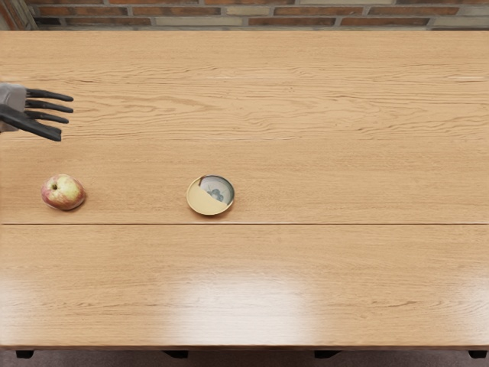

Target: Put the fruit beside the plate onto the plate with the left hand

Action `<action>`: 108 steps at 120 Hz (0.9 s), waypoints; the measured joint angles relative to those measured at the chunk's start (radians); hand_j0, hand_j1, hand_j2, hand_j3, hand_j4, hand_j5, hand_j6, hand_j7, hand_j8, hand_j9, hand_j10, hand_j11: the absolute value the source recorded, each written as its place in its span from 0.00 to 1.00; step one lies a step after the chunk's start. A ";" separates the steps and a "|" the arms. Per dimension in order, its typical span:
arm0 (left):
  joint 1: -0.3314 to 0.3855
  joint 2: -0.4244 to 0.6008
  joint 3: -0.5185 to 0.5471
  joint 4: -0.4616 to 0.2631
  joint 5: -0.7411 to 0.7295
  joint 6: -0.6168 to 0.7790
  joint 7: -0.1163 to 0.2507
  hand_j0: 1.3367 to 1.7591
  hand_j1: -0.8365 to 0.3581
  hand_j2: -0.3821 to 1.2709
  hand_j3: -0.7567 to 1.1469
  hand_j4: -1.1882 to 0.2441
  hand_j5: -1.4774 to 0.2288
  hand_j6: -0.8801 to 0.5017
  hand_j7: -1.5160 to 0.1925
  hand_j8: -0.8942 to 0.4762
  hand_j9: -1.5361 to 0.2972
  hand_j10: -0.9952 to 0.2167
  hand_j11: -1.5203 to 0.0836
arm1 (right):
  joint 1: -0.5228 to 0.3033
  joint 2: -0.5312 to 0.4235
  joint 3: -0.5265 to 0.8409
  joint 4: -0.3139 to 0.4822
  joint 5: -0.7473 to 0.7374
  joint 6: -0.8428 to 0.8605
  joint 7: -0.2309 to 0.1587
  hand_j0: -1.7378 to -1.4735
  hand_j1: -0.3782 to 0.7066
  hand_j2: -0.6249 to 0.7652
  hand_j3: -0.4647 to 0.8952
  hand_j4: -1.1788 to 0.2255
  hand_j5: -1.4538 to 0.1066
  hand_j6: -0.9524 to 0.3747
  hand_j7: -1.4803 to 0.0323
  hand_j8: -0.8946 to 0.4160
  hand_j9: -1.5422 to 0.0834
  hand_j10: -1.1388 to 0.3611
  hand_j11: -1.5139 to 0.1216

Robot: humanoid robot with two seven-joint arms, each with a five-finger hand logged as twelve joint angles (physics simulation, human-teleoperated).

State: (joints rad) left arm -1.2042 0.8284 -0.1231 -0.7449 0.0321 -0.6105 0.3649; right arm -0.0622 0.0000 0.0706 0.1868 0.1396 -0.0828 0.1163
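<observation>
The left hand [30,113] comes in at the far-left edge of the scene, above the wooden tabletop [321,275]. Its dark fingers [50,95] are stretched out towards the right and slightly apart, released and holding nothing. An apple [63,192], red with a yellowish patch, lies on the tabletop nearer than the hand and well apart from it, close to the left edge. To the right of the apple, clearly separated from it, sits a small round plate [199,202] with a yellow rim and a grey and tan face. The apple is on the bare wood, not on the plate. A brick wall [244,11] runs along the far side.
</observation>
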 joint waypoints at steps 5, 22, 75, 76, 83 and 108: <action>0.000 0.000 0.000 -0.012 0.013 0.000 0.001 0.76 0.74 0.26 0.40 0.66 0.68 0.46 0.70 0.47 0.66 0.62 0.75 | 0.000 0.000 0.000 0.000 0.000 0.000 0.001 0.30 0.07 0.44 0.34 0.81 0.90 0.69 0.95 0.66 0.92 0.74 0.90; -0.010 0.107 0.002 -0.139 0.099 -0.001 0.022 0.76 0.74 0.26 0.40 0.66 0.68 0.46 0.70 0.47 0.66 0.62 0.75 | 0.002 0.000 0.003 -0.002 0.000 0.000 0.003 0.30 0.07 0.44 0.34 0.81 0.90 0.69 0.95 0.66 0.92 0.74 0.90; -0.395 0.187 0.504 -0.627 0.275 0.445 0.242 0.76 0.74 0.26 0.40 0.65 0.68 0.46 0.70 0.47 0.66 0.61 0.75 | 0.004 0.000 0.006 -0.003 0.000 0.001 -0.001 0.30 0.07 0.44 0.34 0.81 0.90 0.69 0.95 0.66 0.92 0.74 0.90; -0.395 0.187 0.507 -0.630 0.278 0.457 0.242 0.76 0.74 0.26 0.40 0.65 0.68 0.46 0.70 0.47 0.66 0.61 0.75 | 0.004 0.000 0.006 -0.003 0.000 0.001 -0.001 0.30 0.07 0.44 0.34 0.81 0.90 0.69 0.95 0.66 0.92 0.74 0.90; -0.398 0.185 0.527 -0.653 0.304 0.543 0.244 0.76 0.74 0.26 0.40 0.65 0.68 0.45 0.70 0.47 0.66 0.61 0.75 | 0.004 0.000 0.007 -0.004 0.000 0.001 -0.002 0.30 0.07 0.44 0.34 0.81 0.90 0.69 0.95 0.66 0.92 0.74 0.90; -0.549 0.058 0.807 -0.699 0.315 0.893 0.246 0.76 0.74 0.26 0.40 0.65 0.68 0.45 0.70 0.47 0.66 0.61 0.75 | 0.005 0.000 0.007 -0.004 0.000 0.001 -0.003 0.30 0.07 0.44 0.34 0.81 0.90 0.69 0.95 0.66 0.92 0.74 0.90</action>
State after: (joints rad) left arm -1.7531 0.8860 0.6834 -1.4443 0.3472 0.2827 0.6106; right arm -0.0570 0.0000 0.0780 0.1826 0.1396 -0.0815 0.1136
